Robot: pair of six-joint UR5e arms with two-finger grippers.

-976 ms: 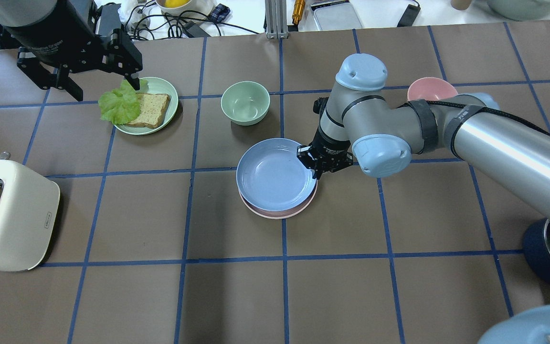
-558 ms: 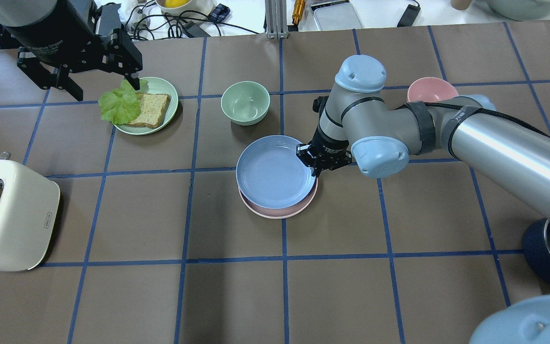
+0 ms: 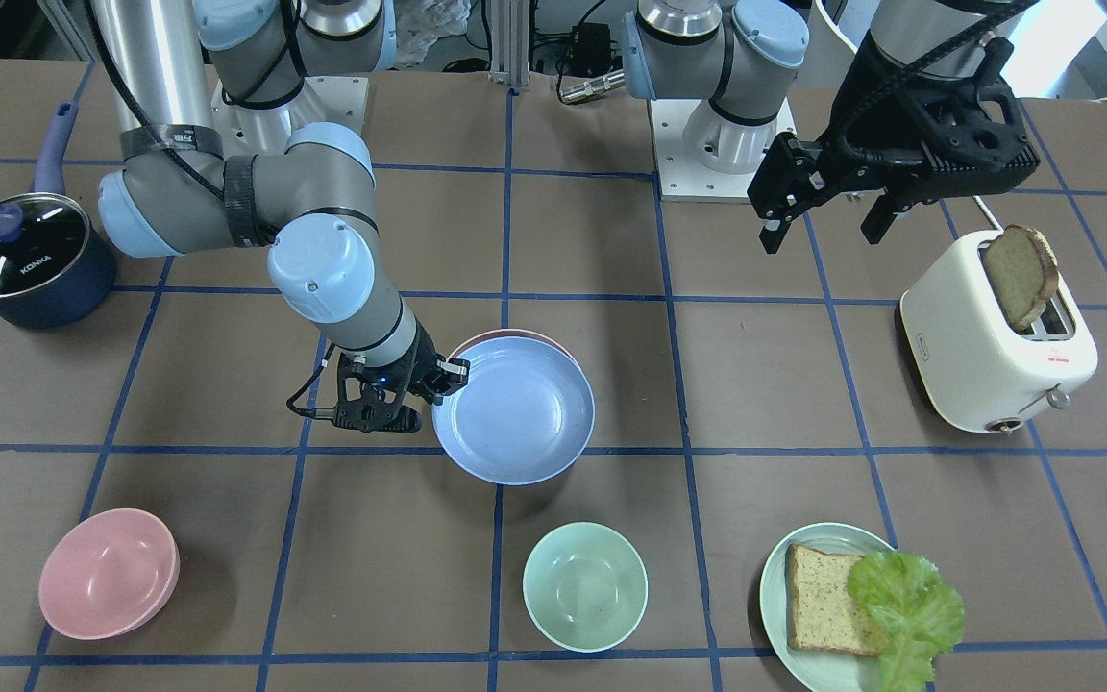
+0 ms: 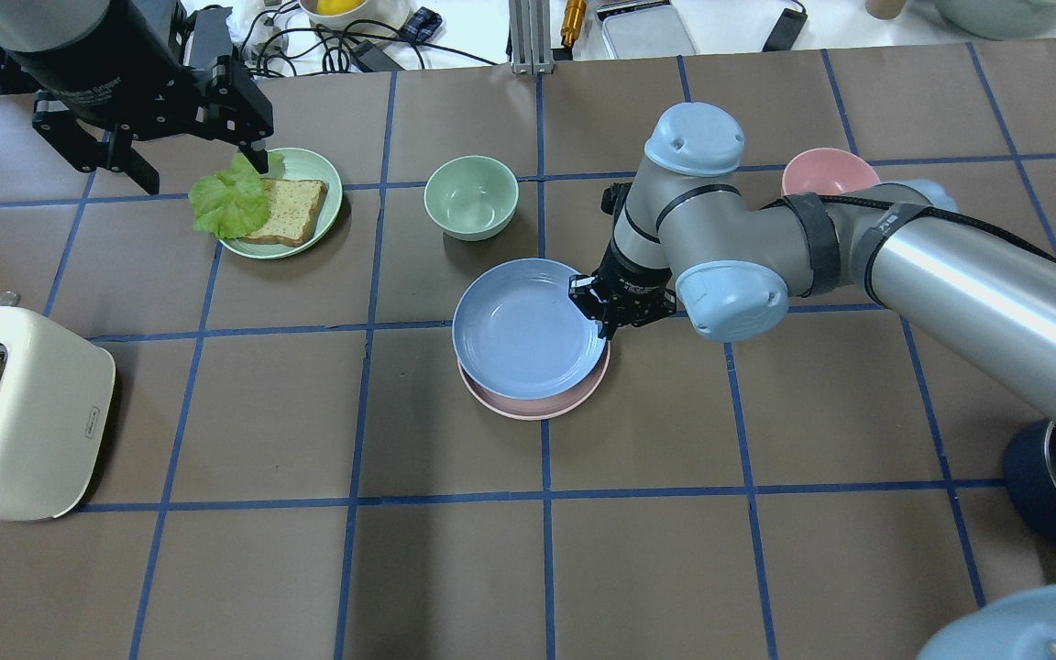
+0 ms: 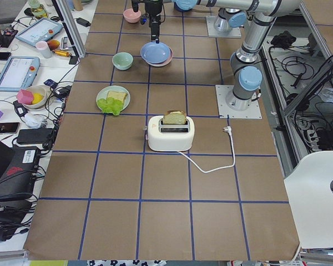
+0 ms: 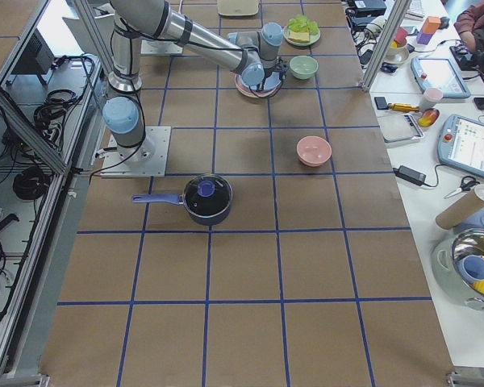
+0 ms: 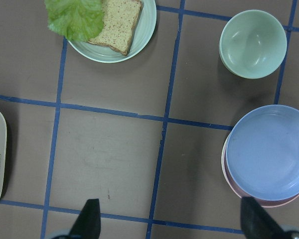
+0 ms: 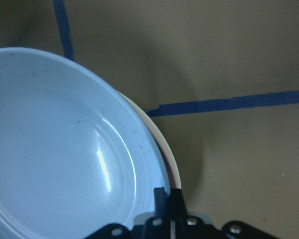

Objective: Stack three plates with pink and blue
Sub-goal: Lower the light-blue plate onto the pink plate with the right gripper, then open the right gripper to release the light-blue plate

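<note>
My right gripper [image 4: 603, 316] [image 3: 443, 380] is shut on the right rim of the light blue plate [image 4: 528, 330] [image 3: 515, 413]. It holds that plate slightly tilted, just over the pale pink plate [image 4: 537, 408] [image 3: 515, 336], whose rim shows around it. In the right wrist view the gripper [image 8: 167, 199] pinches the blue plate [image 8: 55, 149], with pink and pale edges [image 8: 175, 172] beneath. I cannot tell whether a cream-white plate lies under the pink one. My left gripper [image 4: 198, 165] [image 3: 823, 231] is open and empty, high beside the lettuce plate.
A mint plate [image 4: 322, 174] with bread and lettuce sits far left. A mint bowl [image 4: 471, 197] stands just beyond the stack and a pink bowl [image 4: 826, 170] behind my right arm. A toaster [image 4: 28, 412] is at the left edge and a dark blue pot [image 3: 20, 259] near the right arm's base.
My right gripper and the blue plate have shifted slightly toward the far side, so more of the pink rim shows. The left arm has not moved.
</note>
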